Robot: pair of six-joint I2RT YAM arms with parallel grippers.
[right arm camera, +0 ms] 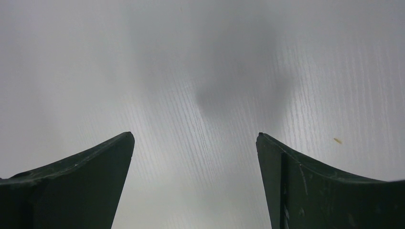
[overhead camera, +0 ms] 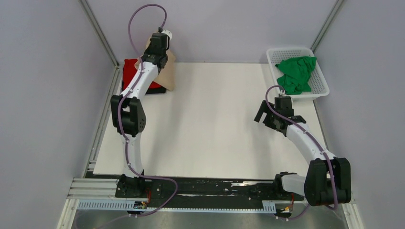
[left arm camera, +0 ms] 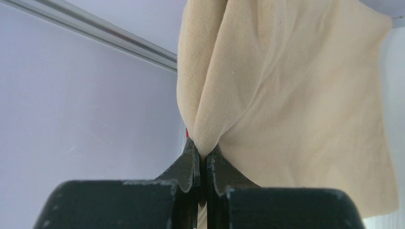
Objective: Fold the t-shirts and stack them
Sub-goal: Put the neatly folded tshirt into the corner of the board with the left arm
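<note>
At the eleven o'clock corner of the bench (overhead camera: 210, 119) the left jaws pinch one thin fold of the beige t-shirt (left arm camera: 286, 95) above the red t-shirt (overhead camera: 131, 67), so it may slip free and land bunched; the right jaws hang spread.

Beige t-shirt (left arm camera: 296, 95), red t-shirt (overhead camera: 130, 69), green t-shirt (overhead camera: 296, 75), white basket (overhead camera: 289, 49), white table (overhead camera: 205, 124), perhaps faintly grained

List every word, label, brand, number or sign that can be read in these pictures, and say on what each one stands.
There is no readable text in any view. No print, label or number shows on the beige t-shirt, the red t-shirt, the green t-shirt or the basket.
</note>
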